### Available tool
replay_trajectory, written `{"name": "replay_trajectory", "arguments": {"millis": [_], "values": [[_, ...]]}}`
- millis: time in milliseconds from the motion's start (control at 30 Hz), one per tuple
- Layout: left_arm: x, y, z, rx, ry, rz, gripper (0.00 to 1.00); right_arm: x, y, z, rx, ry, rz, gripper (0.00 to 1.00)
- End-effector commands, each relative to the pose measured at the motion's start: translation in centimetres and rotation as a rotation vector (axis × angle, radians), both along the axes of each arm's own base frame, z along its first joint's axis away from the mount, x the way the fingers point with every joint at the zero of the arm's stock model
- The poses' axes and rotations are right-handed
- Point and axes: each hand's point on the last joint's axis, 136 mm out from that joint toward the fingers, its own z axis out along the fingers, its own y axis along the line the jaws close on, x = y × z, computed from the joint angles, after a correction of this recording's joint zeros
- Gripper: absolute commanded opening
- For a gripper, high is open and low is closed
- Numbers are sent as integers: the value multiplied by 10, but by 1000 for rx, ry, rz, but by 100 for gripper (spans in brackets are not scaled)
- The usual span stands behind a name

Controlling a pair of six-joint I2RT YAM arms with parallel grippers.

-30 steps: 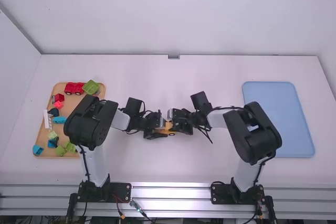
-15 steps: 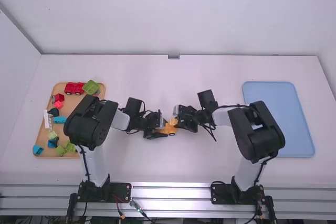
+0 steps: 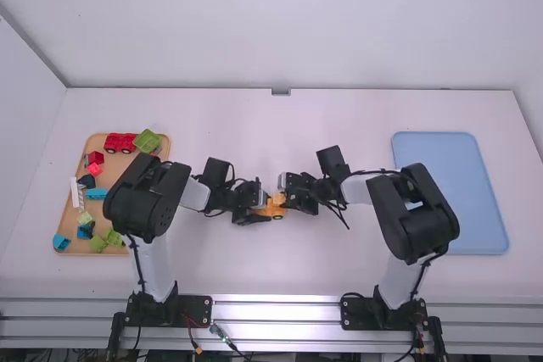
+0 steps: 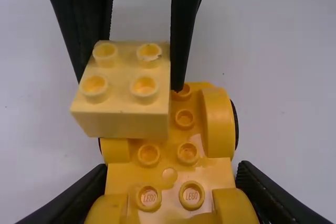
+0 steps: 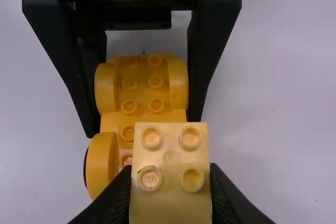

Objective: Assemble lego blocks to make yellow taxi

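**On the white bench, a yellow taxi build at the lining-up stage**

Across the bench, the white-and-black right arm has drawn back from its position a second ago, then edged slightly inward again. More of the work now shows between the two arms. The matching left arm has held its place. That suggests a correction to the fit, with one arm steadying and the other adjusting.

On the right lies the flat pale-blue tray; on the left, the tan tray carries spare pieces, among them a red wheeled base and a green block.

Midway between the arms is the taxi's yellow, studded plastic wheeled base, its sides pinched by the left jaws. The right jaws pinch the smallest part in play, a pale-yellow, four-stud plastic block, above the base and off to one side. Whether it touches cannot be told. It probably needs to come over the studs before being pressed down; pushing now could seat it crooked.
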Motion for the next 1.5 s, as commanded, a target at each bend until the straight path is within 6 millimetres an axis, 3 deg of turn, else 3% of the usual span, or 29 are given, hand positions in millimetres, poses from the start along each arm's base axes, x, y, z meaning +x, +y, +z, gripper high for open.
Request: {"name": "replay_trajectory", "arguments": {"millis": [0,233,667,1200,1467], "values": [[2,8,-14,73,15,35,60,-11,-4,-10,-38,30,6,24],[6,7,-11,89,62,25,59,-15,-8,7,-50,7,23,24],[-5,9,-15,111,59,-25,58,-12,1,-4,16,42,-8,21],[-1,9,-14,108,38,-20,58,-17,16,-6,-28,38,11,19],[-2,9,-15,109,42,-19,58,-9,9,-11,-64,22,-21,16]]}}
